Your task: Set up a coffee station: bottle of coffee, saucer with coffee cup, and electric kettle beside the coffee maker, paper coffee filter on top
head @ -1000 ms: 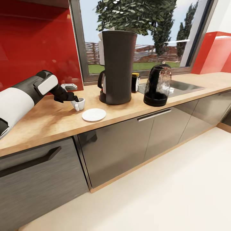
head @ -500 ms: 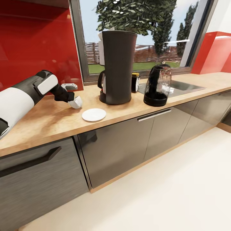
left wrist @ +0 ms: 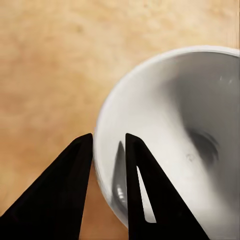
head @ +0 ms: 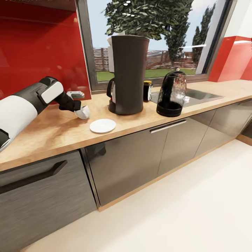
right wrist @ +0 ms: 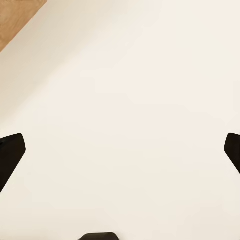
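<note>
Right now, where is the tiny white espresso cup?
In the head view the tiny white espresso cup is tipped in the left gripper, just above the light wooden countertop, left of the small white round saucer and the tall dark grey coffee maker.

My left arm (head: 24, 105) has a smooth white shell on its thick near segment, then a dark grey, almost black sleeve, with a pale grey rectangular panel set on the wrist housing. Past that it narrows into matte black links ending in my left gripper (head: 77, 107). Its fingers (left wrist: 75, 190) are flat black tapering blades with plain surfaces. My right gripper's fingertips (right wrist: 10, 155) are the same matte black, with rounded ends.
</note>
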{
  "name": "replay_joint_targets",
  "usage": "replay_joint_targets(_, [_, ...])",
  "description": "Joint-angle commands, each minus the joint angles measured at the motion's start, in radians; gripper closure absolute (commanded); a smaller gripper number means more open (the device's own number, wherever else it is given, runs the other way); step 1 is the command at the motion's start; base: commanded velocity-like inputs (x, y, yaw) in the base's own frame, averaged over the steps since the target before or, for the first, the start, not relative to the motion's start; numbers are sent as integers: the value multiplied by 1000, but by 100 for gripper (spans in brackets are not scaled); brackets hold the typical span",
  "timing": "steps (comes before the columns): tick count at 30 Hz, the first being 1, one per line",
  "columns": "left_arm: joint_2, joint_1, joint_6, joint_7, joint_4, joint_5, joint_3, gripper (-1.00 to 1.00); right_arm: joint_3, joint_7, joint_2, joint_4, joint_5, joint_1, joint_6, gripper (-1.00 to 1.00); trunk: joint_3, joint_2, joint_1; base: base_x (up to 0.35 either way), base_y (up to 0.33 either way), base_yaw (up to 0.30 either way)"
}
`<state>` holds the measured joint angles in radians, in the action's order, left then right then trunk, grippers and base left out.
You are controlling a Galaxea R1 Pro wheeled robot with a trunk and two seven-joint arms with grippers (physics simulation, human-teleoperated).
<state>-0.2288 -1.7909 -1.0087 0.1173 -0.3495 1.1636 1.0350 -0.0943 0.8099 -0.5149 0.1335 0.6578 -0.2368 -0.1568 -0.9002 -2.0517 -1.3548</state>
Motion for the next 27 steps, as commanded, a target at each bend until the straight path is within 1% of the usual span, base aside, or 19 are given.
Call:
replay_joint_targets(1, [-1, -1, -2, 8, -3, 10, 5, 100, -9, 2, 0, -2, 5, -1, -7, -100, 1, 0, 0, 0, 0, 0])
replay_joint_targets(5, [-1, -1, -2, 8, -7, 10, 5, 100, -9, 2, 0, -2, 5, -1, -7, -100, 7, 0, 0, 0, 0, 0])
replay_joint_targets(9, [-1, -1, -2, 8, -59, 11, 5, 100, -9, 1, 1, -2, 5, -1, -7, -100, 13, 0, 0, 0, 0, 0])
replay_joint_targets(19, [-1, -1, -3, 8, -146, 11, 8, 100, -9, 0, 1, -2, 5, -1, -7, -100, 28, 0, 0, 0, 0, 0])
replay_joint_targets(21, [-1, -1, -3, 8, -165, 11, 21, 100, -9, 0, 1, -2, 5, -1, -7, -100, 31, 0, 0, 0, 0, 0])
replay_joint_targets(24, [-1, -1, -4, 8, -199, 11, 56, 100, -9, 0, 1, -2, 5, -1, -7, -100, 36, 0, 0, 0, 0, 0])
replay_joint_targets(27, [-1, -1, -4, 8, -234, 11, 81, 100, -9, 0, 1, -2, 5, -1, -7, -100, 40, 0, 0, 0, 0, 0])
